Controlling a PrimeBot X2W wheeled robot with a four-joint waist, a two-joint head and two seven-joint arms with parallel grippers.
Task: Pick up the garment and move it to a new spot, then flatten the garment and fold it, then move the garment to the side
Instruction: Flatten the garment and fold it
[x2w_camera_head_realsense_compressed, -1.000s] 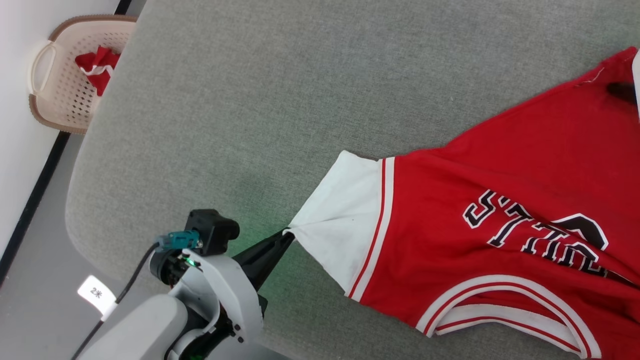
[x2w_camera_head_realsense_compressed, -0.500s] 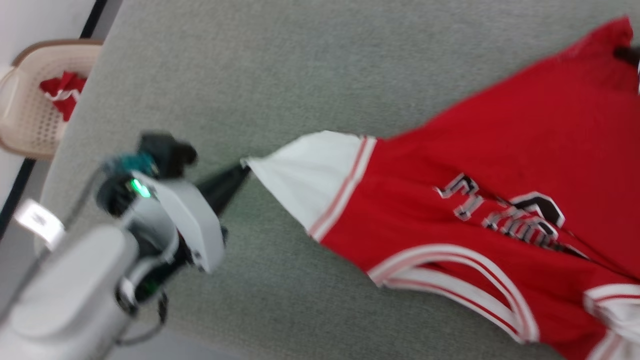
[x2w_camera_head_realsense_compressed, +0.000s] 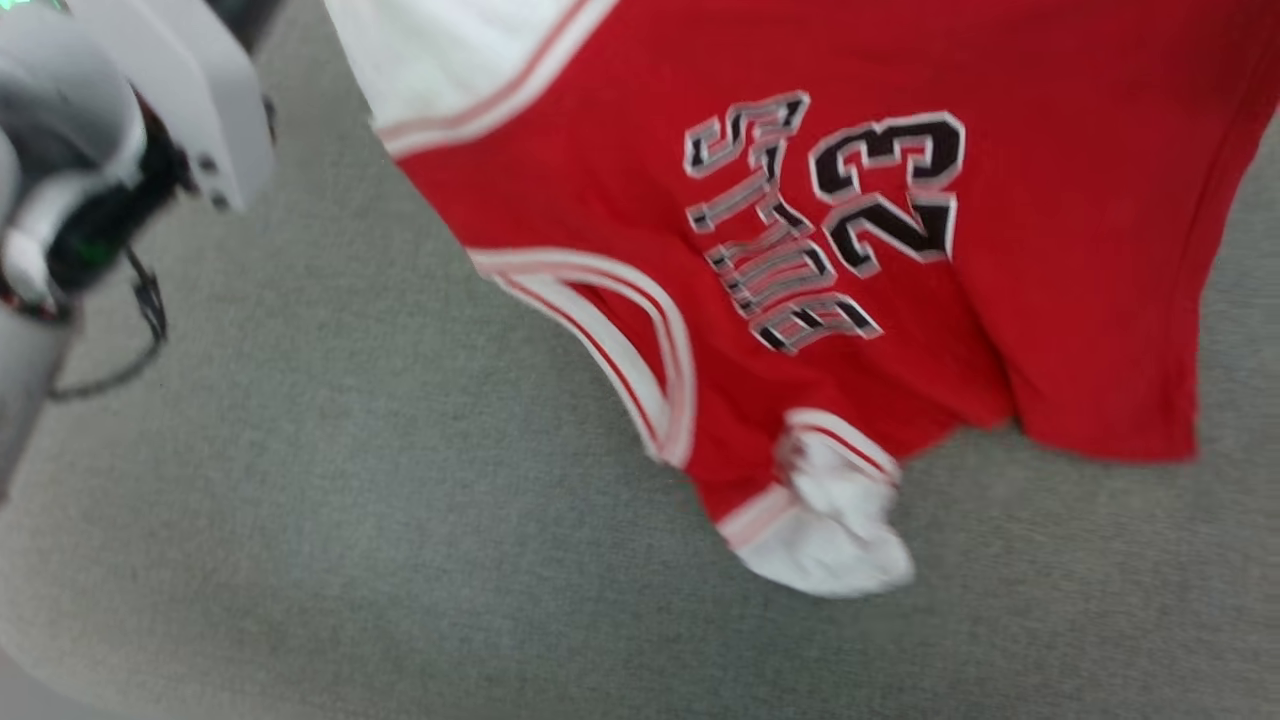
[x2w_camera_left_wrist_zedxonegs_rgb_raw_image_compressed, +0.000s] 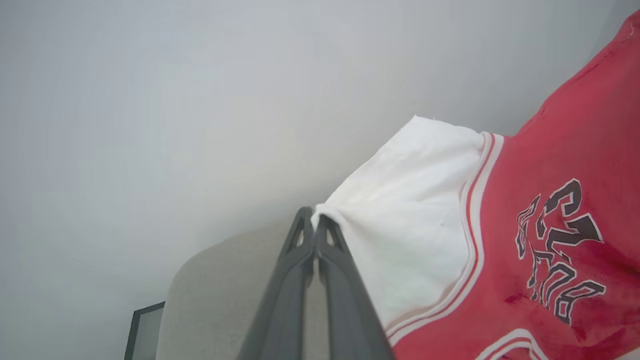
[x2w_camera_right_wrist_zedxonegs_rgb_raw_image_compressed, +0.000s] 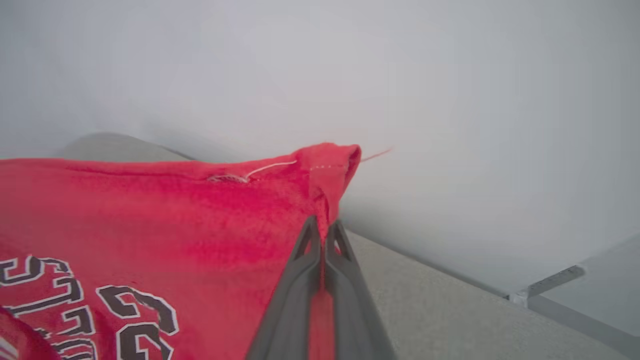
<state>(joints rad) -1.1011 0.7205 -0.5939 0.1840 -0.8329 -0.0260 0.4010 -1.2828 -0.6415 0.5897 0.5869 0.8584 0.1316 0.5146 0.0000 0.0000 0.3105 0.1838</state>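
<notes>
Now the right gripper (x2w_camera_right_wrist_zedxonegs_rgb_raw_image_compressed: 325, 227) has clamped its jaws on a red corner of the shirt (x2w_camera_head_realsense_compressed: 900, 330), while the left gripper (x2w_camera_left_wrist_zedxonegs_rgb_raw_image_compressed: 315, 225) stays clamped on the white sleeve (x2w_camera_left_wrist_zedxonegs_rgb_raw_image_compressed: 415, 200). The shirt, flat on the table (x2w_camera_head_realsense_compressed: 300, 500) a second ago, hangs spread between them above it, so the carry to a new spot can likely begin.

Grey fabric-covered desk (x2w_camera_head_realsense_compressed: 300, 500) with a rounded corner lies beneath the jaws. Beyond them, a plain pale wall (x2w_camera_left_wrist_zedxonegs_rgb_raw_image_compressed: 200, 75), evenly lit. A dark-framed panel (x2w_camera_left_wrist_zedxonegs_rgb_raw_image_compressed: 147, 332) sits low left of the left jaws; a pale metal strip (x2w_camera_right_wrist_zedxonegs_rgb_raw_image_compressed: 550, 281) low right of the right jaws.
</notes>
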